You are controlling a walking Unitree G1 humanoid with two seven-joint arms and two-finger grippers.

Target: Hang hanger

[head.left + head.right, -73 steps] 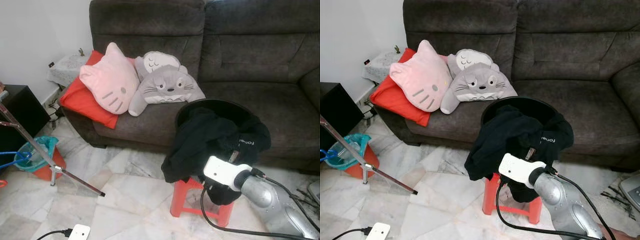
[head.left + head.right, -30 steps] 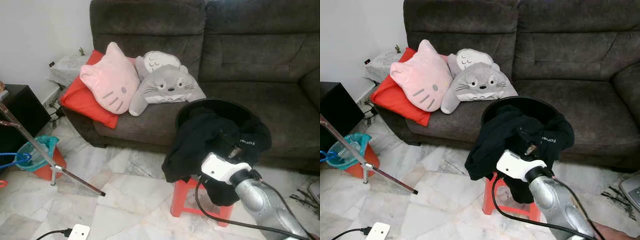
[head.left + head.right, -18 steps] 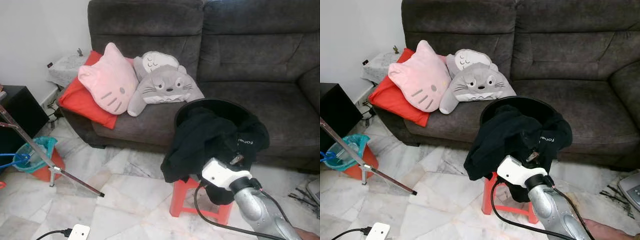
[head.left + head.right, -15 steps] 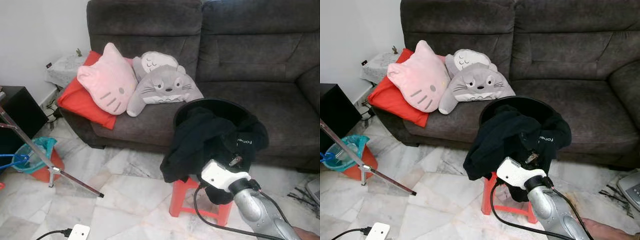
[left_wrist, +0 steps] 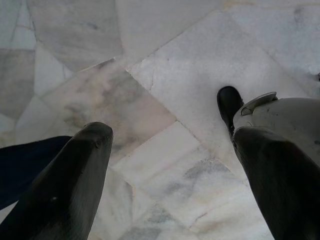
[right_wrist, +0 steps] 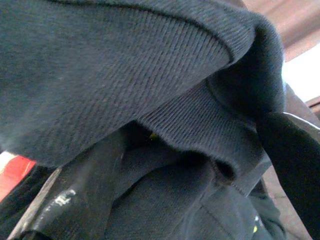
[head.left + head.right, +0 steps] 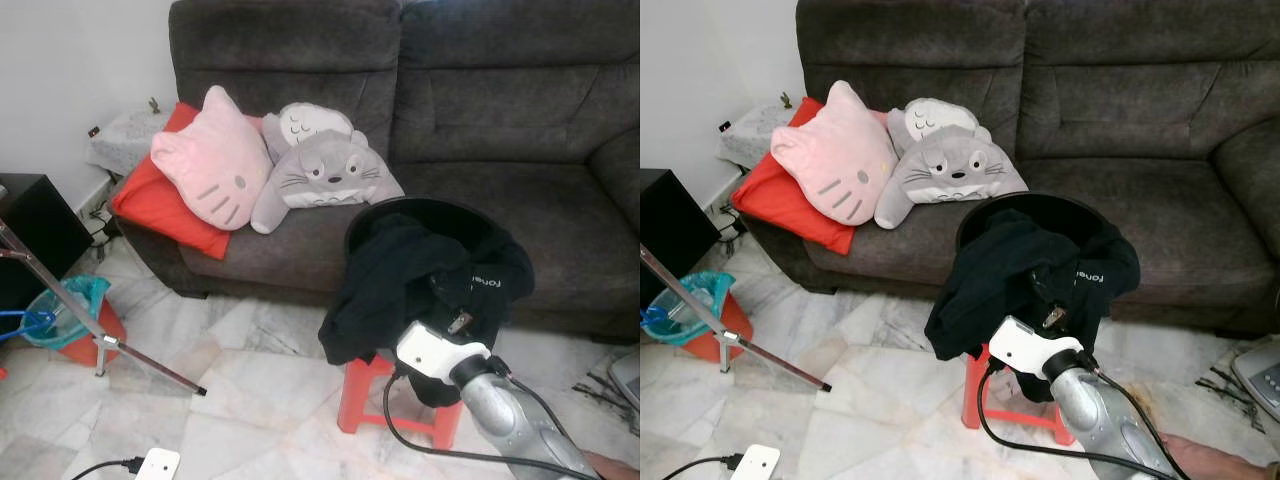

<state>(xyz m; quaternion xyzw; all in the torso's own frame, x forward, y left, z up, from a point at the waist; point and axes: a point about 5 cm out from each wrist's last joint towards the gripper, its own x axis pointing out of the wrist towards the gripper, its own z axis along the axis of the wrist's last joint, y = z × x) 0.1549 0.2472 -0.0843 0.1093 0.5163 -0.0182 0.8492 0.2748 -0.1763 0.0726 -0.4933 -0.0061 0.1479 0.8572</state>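
Observation:
A black garment is draped over a round black basket that stands on a red stool. My right arm reaches up into the lower front of the garment, and the cloth hides its fingertips there. In the right wrist view the right gripper is open, with a ribbed fold of the black garment lying between the spread fingers. A thin blue hanger-like shape hangs by the metal rack leg at far left. My left gripper hangs open over the marble floor.
A dark grey sofa stands behind the stool, with a pink cat cushion, a grey plush and a red cushion. A teal basket, a black cabinet and the white camera housing of my left gripper are at left.
The whole view has drifted slightly as the camera moved. My right wrist has edged a little closer in under the black garment.

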